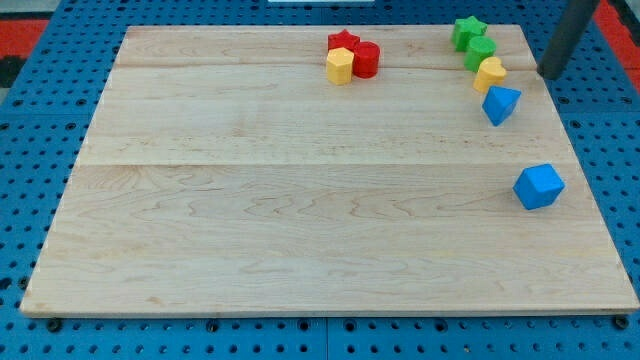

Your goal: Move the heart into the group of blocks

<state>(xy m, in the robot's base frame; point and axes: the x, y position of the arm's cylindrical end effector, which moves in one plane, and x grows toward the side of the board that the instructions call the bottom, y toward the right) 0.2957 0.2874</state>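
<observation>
A yellow heart [490, 72] lies near the board's top right, touching a green block [480, 52] above it, with a green star [468, 30] above that. A blue triangle [500, 103] sits just below the heart. My tip [548, 75] is at the board's right edge, a short way to the right of the heart and not touching any block. A red star [343, 41], a red cylinder [366, 60] and a yellow hexagon [340, 67] are clustered at top centre.
A blue cube [539, 186] stands alone near the right edge, lower down. The wooden board [300, 200] lies on a blue pegboard surface [40, 150].
</observation>
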